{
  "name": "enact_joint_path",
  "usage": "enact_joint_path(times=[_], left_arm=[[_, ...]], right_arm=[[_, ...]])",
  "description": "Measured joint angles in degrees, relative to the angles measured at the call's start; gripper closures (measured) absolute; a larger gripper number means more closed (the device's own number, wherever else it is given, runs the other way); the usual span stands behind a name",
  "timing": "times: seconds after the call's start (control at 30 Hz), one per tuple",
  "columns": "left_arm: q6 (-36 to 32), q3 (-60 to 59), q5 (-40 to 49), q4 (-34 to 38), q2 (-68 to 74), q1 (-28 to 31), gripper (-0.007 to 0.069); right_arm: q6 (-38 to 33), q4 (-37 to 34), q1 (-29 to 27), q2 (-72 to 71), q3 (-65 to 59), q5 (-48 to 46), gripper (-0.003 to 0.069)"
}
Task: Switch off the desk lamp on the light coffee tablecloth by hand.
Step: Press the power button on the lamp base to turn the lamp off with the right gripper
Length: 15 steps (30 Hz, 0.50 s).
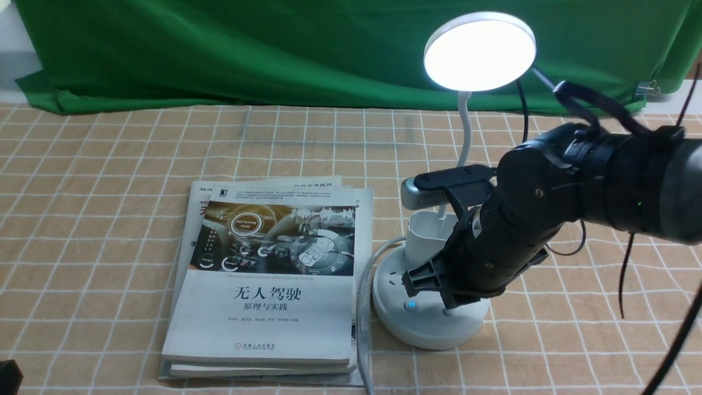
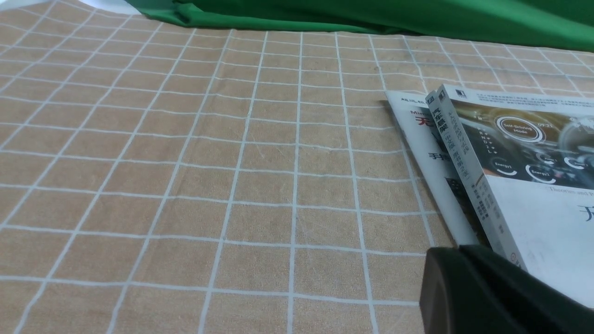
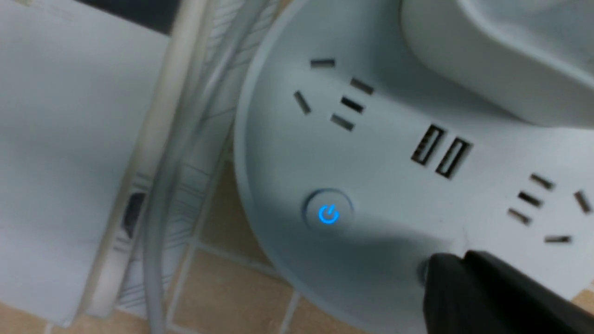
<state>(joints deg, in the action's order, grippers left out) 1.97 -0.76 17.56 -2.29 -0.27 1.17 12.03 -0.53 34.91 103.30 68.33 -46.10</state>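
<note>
Tan, white-gridded light coffee tablecloth (image 1: 109,192) over the whole surface, green backdrop cloth (image 1: 247,49) bunched along its far edge. Right of centre in the front view, the desk lamp (image 1: 426,238): upright, long axis vertical, thin neck curving up from behind the cup holder to the disc head (image 1: 480,52), lit face tilted toward the camera. Just left of it, a stack of books (image 1: 269,274), with a white cable (image 1: 362,307) between the two.

Right part of the round base and the lower neck hidden behind the right arm. In the blurred right wrist view, a second round button mostly covered by a black finger.

Right gripper (image 1: 433,291) slanted down from the right onto the near part of the base, tip apparently touching it just right of the glowing blue power button (image 3: 328,214). Nothing held; jaws shut.

Left gripper (image 2: 487,292) only a dark corner low over the cloth beside the books, well apart from the lamp; likewise shut.
</note>
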Motion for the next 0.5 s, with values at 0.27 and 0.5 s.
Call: enact_joint_path(times=[0.27,0.5], left_arm=[[0.00,0.00,0.00,0.00,0.00,0.00,0.0619],[0.00,0.00,0.00,0.00,0.00,0.00,0.0619]], right_arm=[[-0.19,0.00,0.00,2.61,0.57,-0.33,0.0622],[-0.25,0.06,0.00,2.67,0.69,-0.58,0.0621]])
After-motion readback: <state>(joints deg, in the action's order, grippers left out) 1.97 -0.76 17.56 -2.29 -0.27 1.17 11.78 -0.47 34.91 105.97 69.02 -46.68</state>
